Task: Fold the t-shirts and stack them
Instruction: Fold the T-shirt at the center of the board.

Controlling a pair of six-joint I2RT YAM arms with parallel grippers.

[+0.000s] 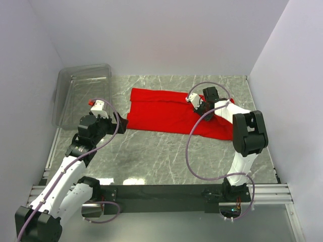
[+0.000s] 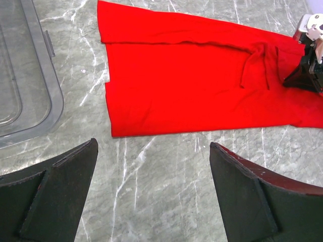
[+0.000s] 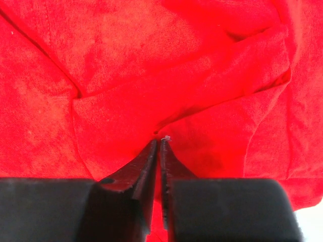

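A bright red t-shirt [image 1: 171, 113] lies spread across the back middle of the marble table, partly folded into a long band. My right gripper [image 1: 203, 107] presses down on its right part, and in the right wrist view its jaws [image 3: 159, 143] are shut on a pinched fold of the red cloth [image 3: 151, 75]. My left gripper [image 1: 120, 121] hovers just off the shirt's left edge. In the left wrist view its fingers [image 2: 70, 171] stand wide apart over bare table with nothing between them, and the shirt [image 2: 192, 85] lies ahead.
A clear plastic bin [image 1: 83, 93] sits at the back left, its corner showing in the left wrist view [image 2: 25, 75]. White walls close in the table on three sides. The right arm [image 2: 310, 60] shows at the shirt's right end.
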